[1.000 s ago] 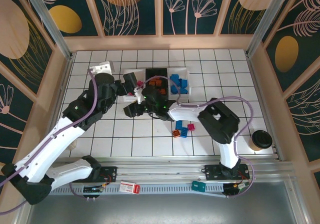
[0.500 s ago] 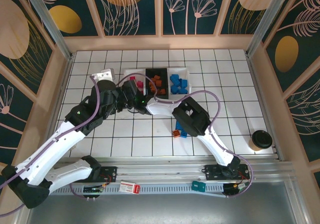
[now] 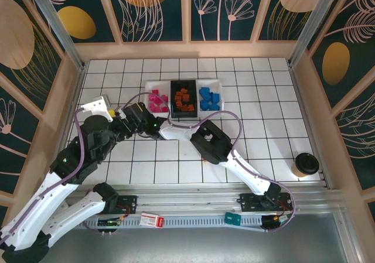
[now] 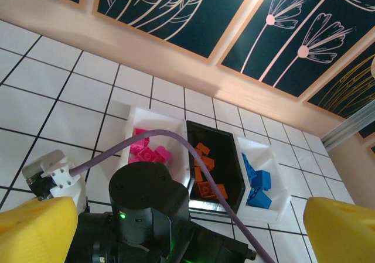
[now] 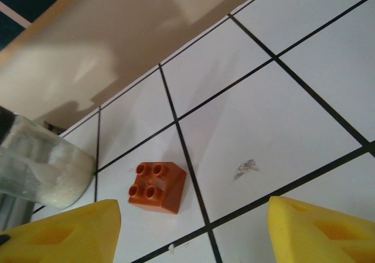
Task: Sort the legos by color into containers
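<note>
Almost done. Pink bricks (image 3: 157, 101), orange bricks (image 3: 184, 99) and blue bricks (image 3: 208, 99) sit sorted in the far trays (image 3: 221, 84). One orange brick (image 5: 155, 187) lies on the floor, left of the trays. The right gripper (image 5: 193, 239) hangs over it, partly open and empty. The left gripper (image 4: 187, 234) is open and empty too.

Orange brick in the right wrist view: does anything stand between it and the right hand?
Nothing visible does. The orange brick lies on bare white tile ahead of the open right hand; a frosted object stands apart, to its left.
</note>
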